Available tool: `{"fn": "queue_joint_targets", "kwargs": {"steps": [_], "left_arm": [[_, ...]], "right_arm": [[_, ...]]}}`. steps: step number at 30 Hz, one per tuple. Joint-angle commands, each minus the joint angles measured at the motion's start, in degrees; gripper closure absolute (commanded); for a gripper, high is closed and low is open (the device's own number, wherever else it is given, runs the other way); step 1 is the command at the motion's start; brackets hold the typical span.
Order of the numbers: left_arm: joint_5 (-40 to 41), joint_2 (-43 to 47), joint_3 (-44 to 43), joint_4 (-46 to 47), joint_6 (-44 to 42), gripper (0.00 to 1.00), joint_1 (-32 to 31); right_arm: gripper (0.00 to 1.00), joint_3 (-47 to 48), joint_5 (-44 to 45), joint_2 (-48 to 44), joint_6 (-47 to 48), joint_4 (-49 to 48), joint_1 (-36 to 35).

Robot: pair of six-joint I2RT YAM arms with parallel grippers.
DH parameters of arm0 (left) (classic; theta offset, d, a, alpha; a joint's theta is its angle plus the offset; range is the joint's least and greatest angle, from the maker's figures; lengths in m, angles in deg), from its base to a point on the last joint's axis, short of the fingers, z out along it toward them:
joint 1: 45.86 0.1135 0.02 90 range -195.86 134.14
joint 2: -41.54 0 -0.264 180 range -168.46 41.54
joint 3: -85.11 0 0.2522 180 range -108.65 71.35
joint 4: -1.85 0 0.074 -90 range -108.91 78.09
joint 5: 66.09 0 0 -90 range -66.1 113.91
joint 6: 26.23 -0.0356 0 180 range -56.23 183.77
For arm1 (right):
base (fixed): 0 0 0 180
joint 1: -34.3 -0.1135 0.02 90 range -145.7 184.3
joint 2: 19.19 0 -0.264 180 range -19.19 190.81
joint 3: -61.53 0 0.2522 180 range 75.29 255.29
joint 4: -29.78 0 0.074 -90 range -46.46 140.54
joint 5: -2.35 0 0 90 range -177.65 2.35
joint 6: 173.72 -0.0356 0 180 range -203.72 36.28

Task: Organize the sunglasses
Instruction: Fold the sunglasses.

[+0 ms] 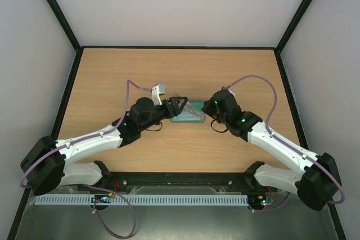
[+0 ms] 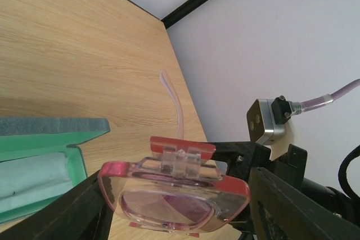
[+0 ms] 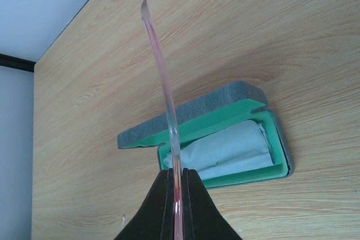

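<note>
The thin pinkish-red translucent sunglasses [image 2: 174,192] are held above the wooden tabletop [image 2: 67,54], beside the open grey-blue, green-lined hard case [image 3: 225,179]. The frame front is clamped by the left tool [image 2: 177,205], and one slender arm is pinched in the closed right tool [image 3: 175,179]. Folding that arm, then lowering the pair into the case, is judged to be next. No writing can be read.

Case [image 2: 42,158] was cut off at L-wrist view's left edge. R-wrist view showed only one arm of sunglasses [image 3: 167,105]; rest was off-frame.
</note>
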Motion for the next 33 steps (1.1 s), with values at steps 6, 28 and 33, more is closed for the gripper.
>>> {"fn": "queue_joint_targets", "kwargs": {"steps": [6, 28, 33], "left_arm": [[1.9, -0.6, -1.4, 1.5, -0.9, 0.42, -0.4], [3.3, 1.8, -1.1, -3.1, -2.3, 0.48, 0.6], [-0.7, 4.2, -2.5, -8.8, -5.3, 0.5, 2.8]], "right_arm": [[0.99, -0.1, -0.4, -0.2, -1.1, -2.3, 0.1], [0.59, 2.9, 1.1, -4.6, 3.9, 2.8, 0.0], [0.61, 2.3, 3.4, -9.4, 6.0, 7.4, 0.1]]}}
